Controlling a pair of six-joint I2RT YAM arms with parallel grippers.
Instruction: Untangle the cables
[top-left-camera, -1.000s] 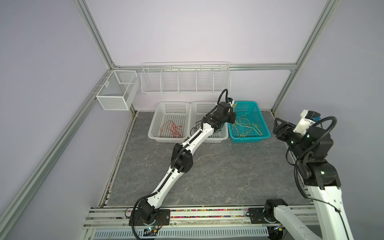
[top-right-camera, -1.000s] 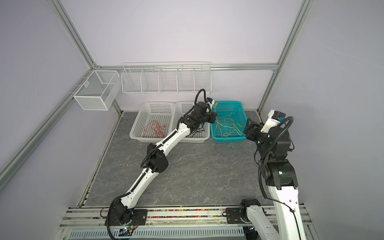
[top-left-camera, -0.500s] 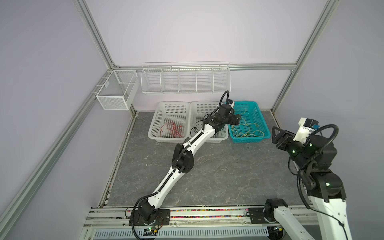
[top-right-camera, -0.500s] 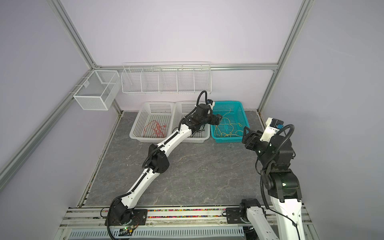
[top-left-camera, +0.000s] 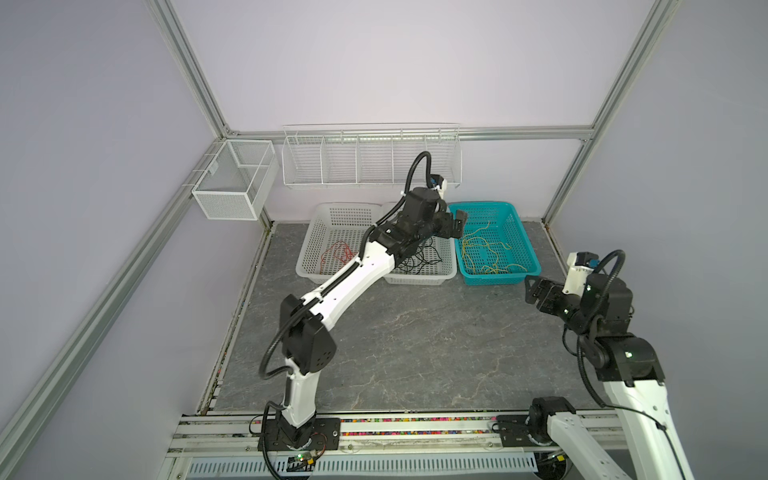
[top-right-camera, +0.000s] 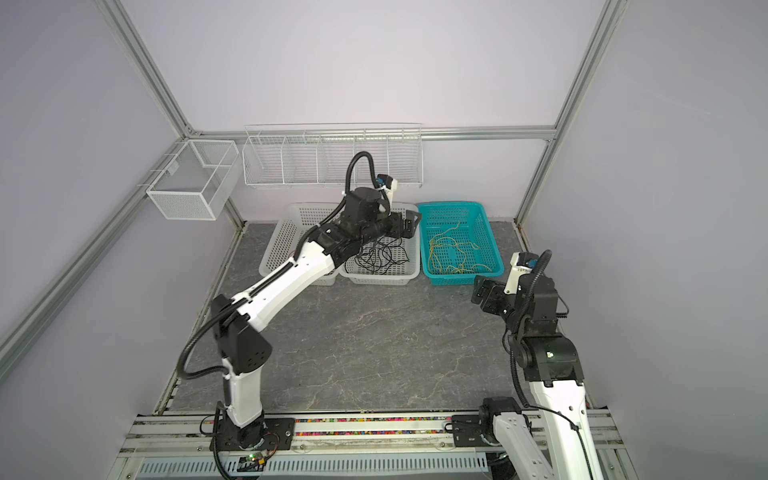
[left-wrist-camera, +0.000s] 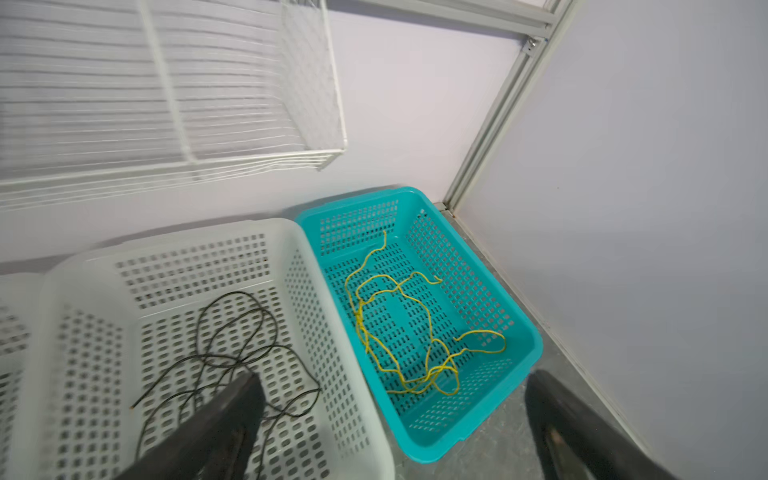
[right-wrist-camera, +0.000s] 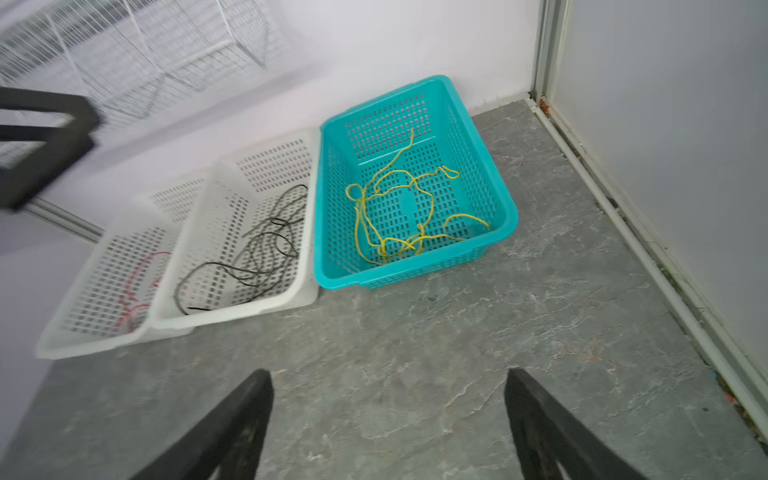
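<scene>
The cables lie sorted by colour in three baskets at the back of the table. The yellow cable (top-left-camera: 484, 255) (top-right-camera: 453, 253) (left-wrist-camera: 407, 332) (right-wrist-camera: 399, 212) rests loosely coiled in the teal basket (top-left-camera: 528, 249). A black cable (top-left-camera: 424, 259) (left-wrist-camera: 232, 332) lies in the middle white basket (left-wrist-camera: 299, 257), and a red cable (top-left-camera: 336, 253) (right-wrist-camera: 137, 282) in the left white basket. My left gripper (top-left-camera: 455, 222) (top-right-camera: 409, 222) (left-wrist-camera: 392, 378) hovers open and empty above the seam between the middle and teal baskets. My right gripper (top-left-camera: 534, 289) (top-right-camera: 482, 291) (right-wrist-camera: 388, 374) is open and empty over bare table, in front of the teal basket's right corner.
A white wire rack (top-left-camera: 370, 158) hangs on the back wall just above the left arm's wrist. A mesh box (top-left-camera: 232, 183) is fixed to the left frame rail. The grey stone-patterned table (top-left-camera: 415, 340) stretches in front of the baskets, and a side wall stands close on the right.
My left gripper went from shut to open above the baskets, and the yellow cable now lies slack in the teal basket. My right arm drew back and down from that basket, jaws widening.
</scene>
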